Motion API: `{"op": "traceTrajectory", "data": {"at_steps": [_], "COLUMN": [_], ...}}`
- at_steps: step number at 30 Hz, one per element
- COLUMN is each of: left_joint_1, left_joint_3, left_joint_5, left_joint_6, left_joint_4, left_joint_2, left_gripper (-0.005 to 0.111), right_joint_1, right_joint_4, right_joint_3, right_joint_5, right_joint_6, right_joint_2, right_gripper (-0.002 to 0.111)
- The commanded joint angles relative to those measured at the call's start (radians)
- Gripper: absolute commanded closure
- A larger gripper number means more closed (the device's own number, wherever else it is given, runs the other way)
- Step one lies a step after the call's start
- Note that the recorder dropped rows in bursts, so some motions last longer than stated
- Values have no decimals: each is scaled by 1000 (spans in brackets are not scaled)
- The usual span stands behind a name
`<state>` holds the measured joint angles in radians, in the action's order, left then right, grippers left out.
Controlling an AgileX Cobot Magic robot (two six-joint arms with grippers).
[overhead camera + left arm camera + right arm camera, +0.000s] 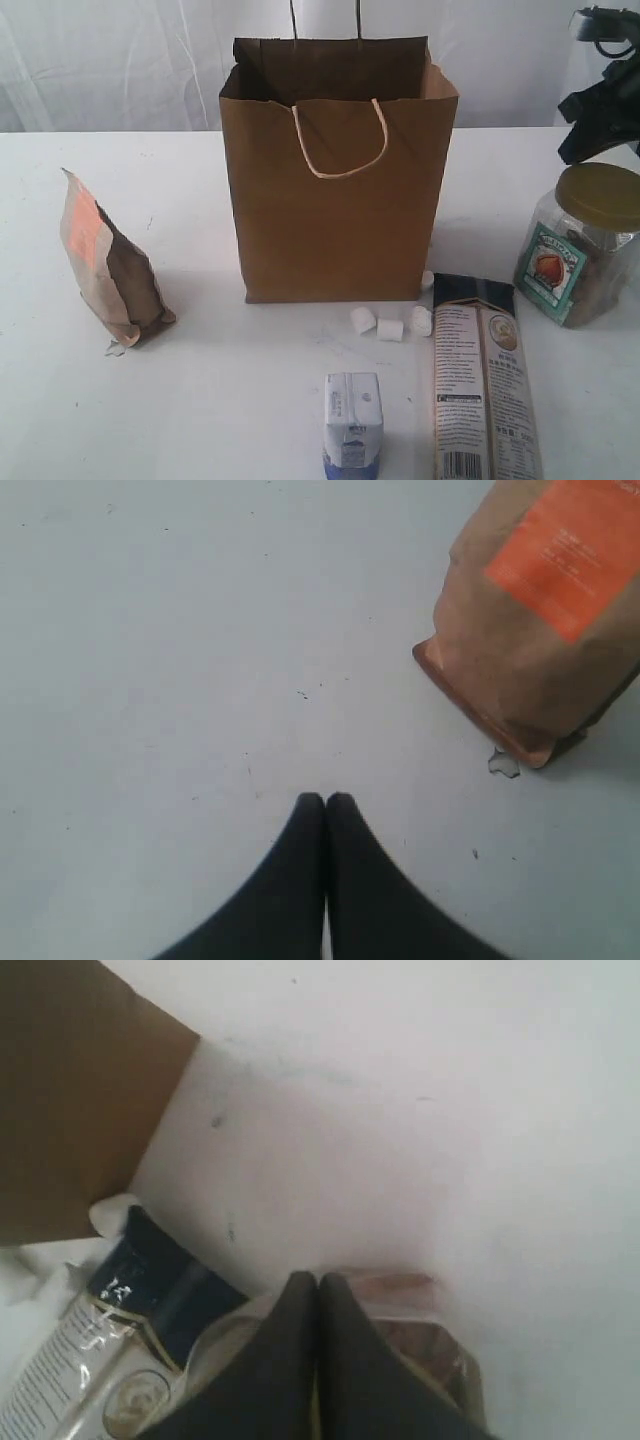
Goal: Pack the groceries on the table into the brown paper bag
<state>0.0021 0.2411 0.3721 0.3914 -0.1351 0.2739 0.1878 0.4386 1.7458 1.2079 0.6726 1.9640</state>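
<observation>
The brown paper bag (338,175) stands upright and open at the middle of the table (220,400). To its left a brown-orange pouch (108,262) stands; in the left wrist view the pouch (540,620) lies beyond my left gripper (325,800), which is shut and empty over bare table. Small white marshmallows (390,325) lie in front of the bag. A white-blue carton (352,418) and a long dark-topped packet (485,380) sit near the front edge. The gold-lidded jar (585,245) is at the right, with my right gripper (318,1280) shut and empty above it (440,1350).
The right arm's dark body (605,85) hangs at the upper right, above the jar. A white curtain (120,60) backs the table. The bag's corner (70,1090) and the packet's dark top (160,1280) show in the right wrist view.
</observation>
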Motion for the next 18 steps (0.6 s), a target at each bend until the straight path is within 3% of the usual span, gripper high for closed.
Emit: {"op": "traceTrajectory", "data": {"at_steps": [1,5,9,12,18], "left_joint_1": [-5,-5,-5,-5,-5], "left_joint_3": [-1,-1,-1,-1,-1], "left_joint_5": [-4,-4,-4,-4,-4], "left_joint_6": [0,0,0,0,0], "left_joint_4": [7,7,7,7,7], "left_joint_2": [-5,-5,-5,-5,-5], "left_gripper": [107,107,107,107,107], "right_joint_1": [4,12,53,109,235], "right_joint_4": [-90,-92,-39,122,530], "right_joint_3": [-1,-5,-6,3,3], "right_joint_5": [-27,-244,-492,-457,-167], "right_joint_6": [-48,-50,-208,-114,222], "right_joint_2": [-30,-6,81,163,316], "right_gripper": [108,108,108,108,108]}}
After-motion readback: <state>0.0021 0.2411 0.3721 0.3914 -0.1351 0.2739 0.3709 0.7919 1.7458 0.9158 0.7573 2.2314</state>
